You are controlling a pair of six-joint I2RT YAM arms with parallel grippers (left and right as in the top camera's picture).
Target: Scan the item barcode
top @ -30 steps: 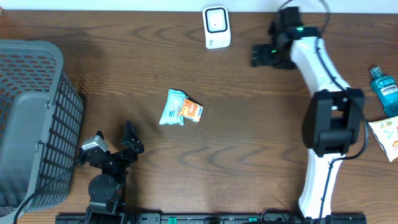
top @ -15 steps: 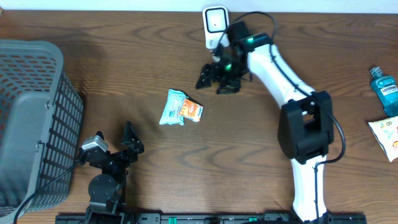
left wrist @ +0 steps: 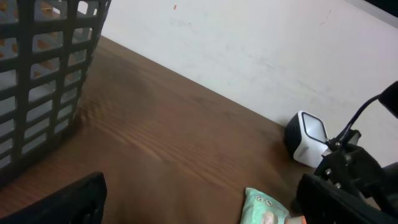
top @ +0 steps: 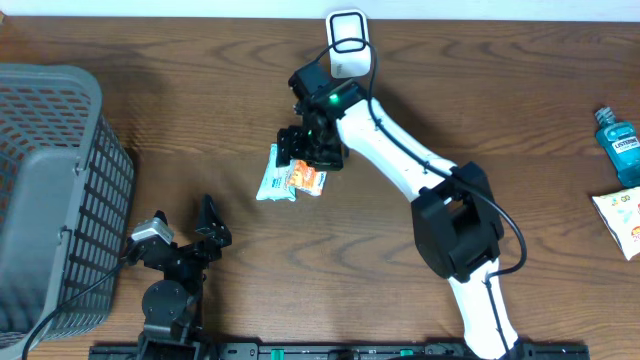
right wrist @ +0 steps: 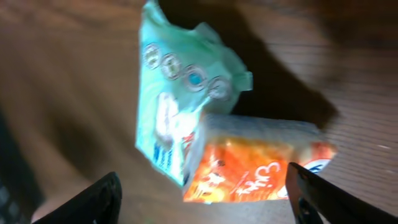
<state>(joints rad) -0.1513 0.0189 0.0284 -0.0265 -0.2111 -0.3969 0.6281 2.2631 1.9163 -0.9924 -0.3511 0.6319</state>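
2 tools are open: left tool [top: 200, 228] beside the grey basket [top: 52, 78], right tool [right wrist: 204, 198] over the snack packets [top: 274, 185].

Overhead camera looks down on the dark wood-grain table [top: 200, 80]; left wrist camera, low at the near edge, faces the far white wall [left wrist: 249, 50]; right wrist camera sits close above — all share the crinkled teal and orange snack packets [top: 272, 182].

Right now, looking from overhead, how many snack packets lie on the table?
3. A teal packet and an orange packet lie mid-table beneath the right end effector; a white packet sits at the right edge, partly cropped. The basket might hide more.
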